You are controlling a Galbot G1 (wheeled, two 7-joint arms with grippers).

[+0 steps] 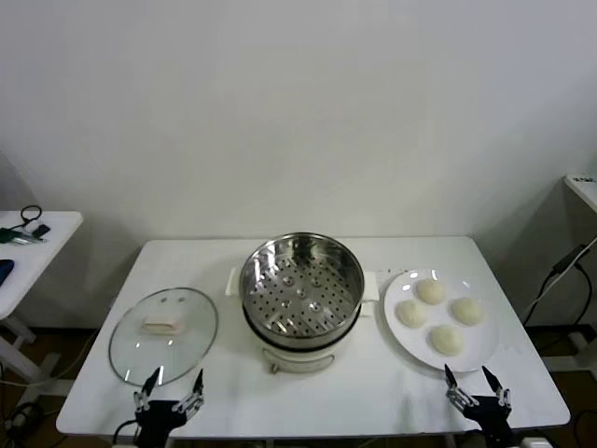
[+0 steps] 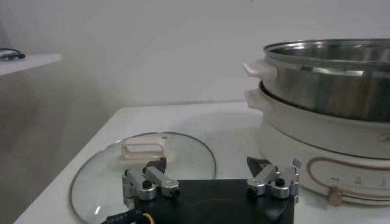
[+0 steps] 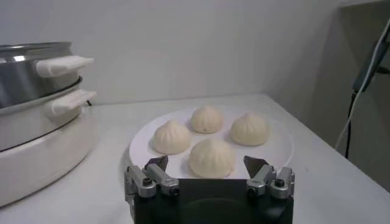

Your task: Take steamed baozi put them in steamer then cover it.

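Observation:
Several cream-white steamed baozi (image 1: 430,291) (image 3: 211,157) lie on a white plate (image 1: 480,353) (image 3: 146,135) at the table's right. The shiny steamer (image 1: 301,285) (image 2: 332,82) (image 3: 30,85) stands in the middle on its white base, uncovered and with nothing inside. Its glass cover (image 1: 163,334) (image 2: 183,152) lies flat on the table's left, cream handle up. My left gripper (image 1: 169,385) (image 2: 207,165) hangs open at the front edge, just short of the cover. My right gripper (image 1: 476,381) (image 3: 206,163) is open at the front edge, facing the plate, with the nearest bun just beyond its fingertips.
A white side table (image 1: 28,245) with dark small items stands off to the left. Another white surface (image 1: 583,187) and hanging cables (image 1: 560,271) are on the right. Bare tabletop (image 1: 373,387) lies in front of the steamer.

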